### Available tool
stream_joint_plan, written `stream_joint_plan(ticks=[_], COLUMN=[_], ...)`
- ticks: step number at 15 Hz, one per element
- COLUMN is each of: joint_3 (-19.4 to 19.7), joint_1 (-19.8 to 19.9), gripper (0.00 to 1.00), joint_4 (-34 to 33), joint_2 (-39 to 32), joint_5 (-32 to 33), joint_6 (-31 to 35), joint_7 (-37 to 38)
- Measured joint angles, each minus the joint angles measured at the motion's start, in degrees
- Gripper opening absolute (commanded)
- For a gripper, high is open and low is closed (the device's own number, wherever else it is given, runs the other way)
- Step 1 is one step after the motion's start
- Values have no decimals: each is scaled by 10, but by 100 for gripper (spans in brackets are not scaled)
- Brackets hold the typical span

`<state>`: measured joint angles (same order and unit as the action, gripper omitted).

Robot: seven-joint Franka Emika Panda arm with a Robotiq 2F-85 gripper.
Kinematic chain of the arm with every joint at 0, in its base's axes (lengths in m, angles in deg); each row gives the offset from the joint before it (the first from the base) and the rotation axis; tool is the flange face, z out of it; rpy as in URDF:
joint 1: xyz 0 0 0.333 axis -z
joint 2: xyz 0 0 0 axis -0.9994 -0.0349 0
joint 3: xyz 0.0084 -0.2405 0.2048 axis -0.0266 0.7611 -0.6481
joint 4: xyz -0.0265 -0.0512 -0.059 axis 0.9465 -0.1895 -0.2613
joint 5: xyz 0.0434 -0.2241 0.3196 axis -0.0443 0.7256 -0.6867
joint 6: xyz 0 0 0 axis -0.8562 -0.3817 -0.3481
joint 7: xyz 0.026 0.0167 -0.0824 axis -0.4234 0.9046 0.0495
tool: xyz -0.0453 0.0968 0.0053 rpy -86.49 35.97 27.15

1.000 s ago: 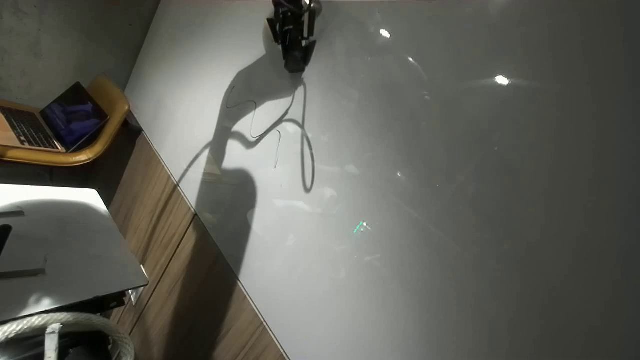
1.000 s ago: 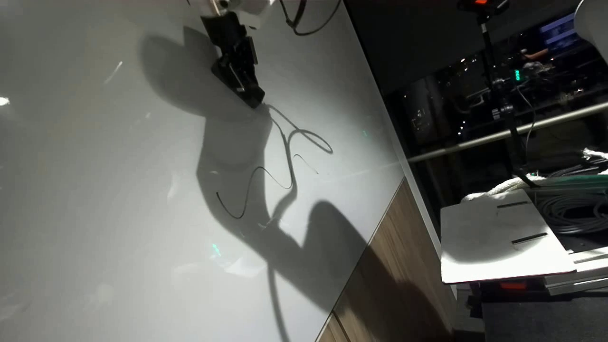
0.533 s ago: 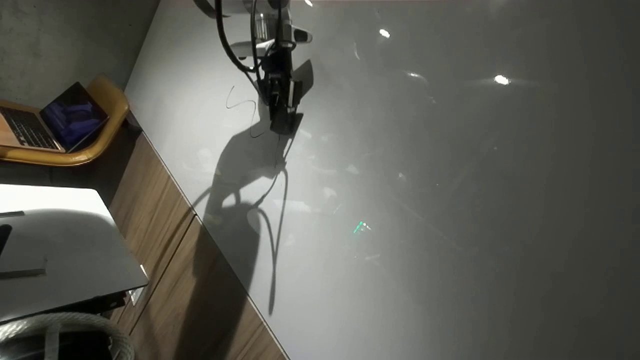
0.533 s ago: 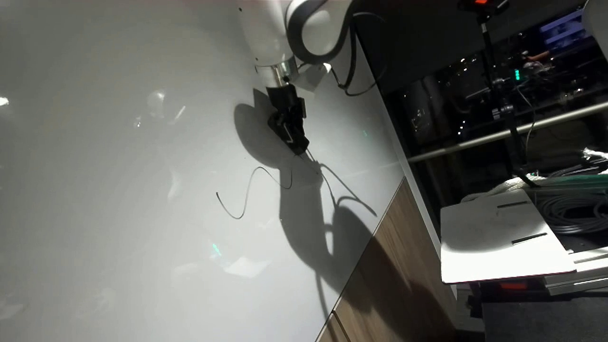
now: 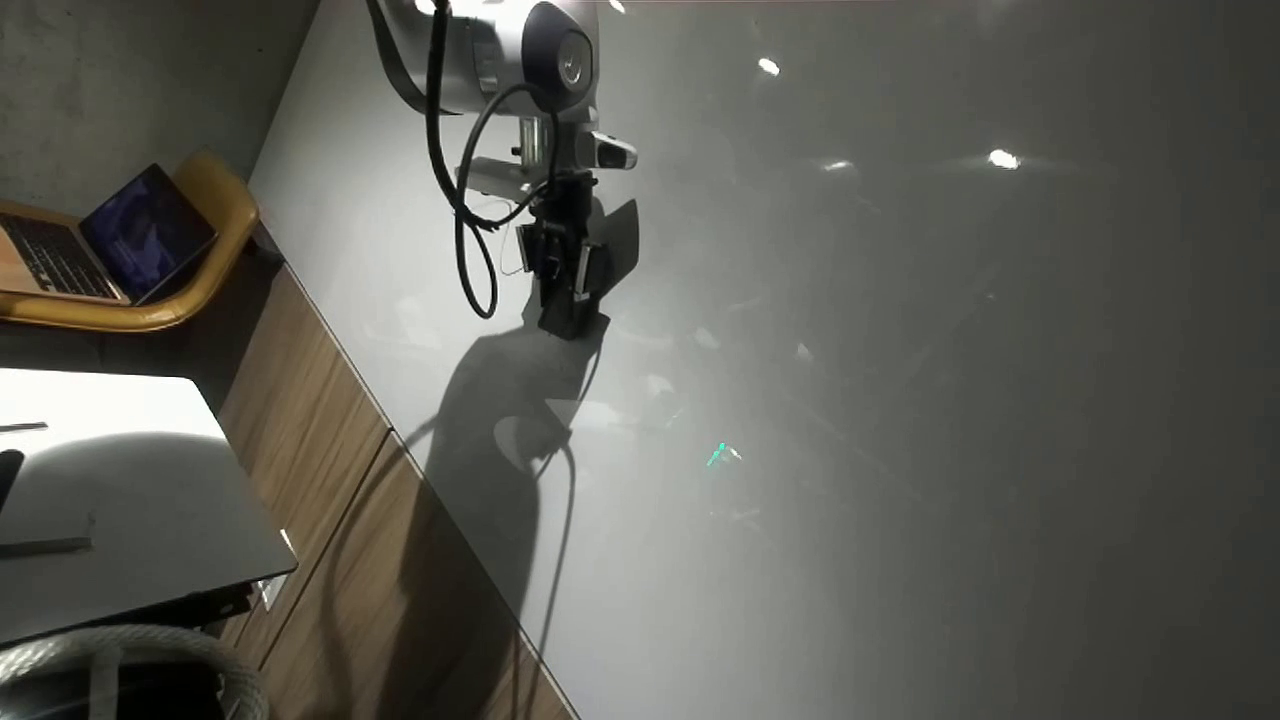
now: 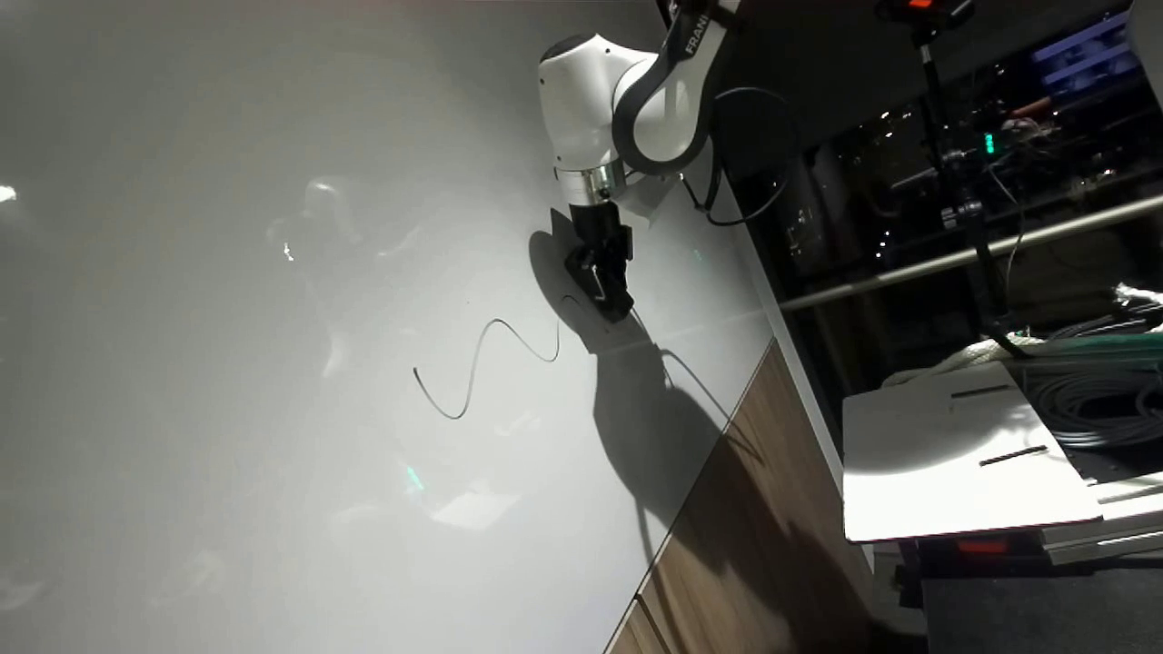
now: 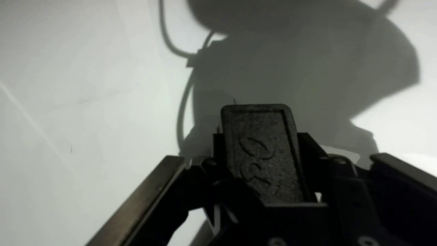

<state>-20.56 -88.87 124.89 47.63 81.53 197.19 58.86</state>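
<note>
The gripper is clamped on a dark block (image 7: pixel 263 153), gripped from both sides; no gap shows in the wrist view. The block's long axis looks in line with the gripper (image 7: pixel 262 143), so a short end leads, aimed at the white surface (image 6: pixel 273 509). Tip's height over that surface can't be told, nor can contact.

Relation to watch: block vs the thin black line (image 6: pixel 496 321) on the surface. The line lies left of the block in both exterior views. It's wavy; overall it runs left to right in an exterior view, left end well apart from the block, right end just beside the gripper and lost in its shadow (image 6: pixel 645 391). So the offset that counts looks sideways; whether in height too can't be told. Only one arm (image 6: pixel 581 118) in play, so no choice of which is nearer.

Wrist view: a short dark stroke (image 7: pixel 235 101) shows just past the block's far end; can't tell if it's part of the line.

A cable (image 5: pixel 434 110) loops left of the gripper and hides part of the line in an exterior view; only a short piece shows there.

Farther out: wood panel (image 5: pixel 300 380) along the surface's edge, then a white plate (image 6: pixel 954 463). Far left in an exterior view, a laptop (image 5: pixel 150 240) on a yellow chair (image 5: pixel 225 200).
</note>
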Motion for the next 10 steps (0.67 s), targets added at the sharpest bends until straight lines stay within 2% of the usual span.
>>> stream_joint_plan(ticks=[4,10], joint_3=[0,-4], joint_1=[-1,-16], gripper=[29,29], joint_4=[-3,-25], joint_2=[-10,-25], joint_5=[-44,-49], joint_6=[5,-11], joint_7=[-27,-48])
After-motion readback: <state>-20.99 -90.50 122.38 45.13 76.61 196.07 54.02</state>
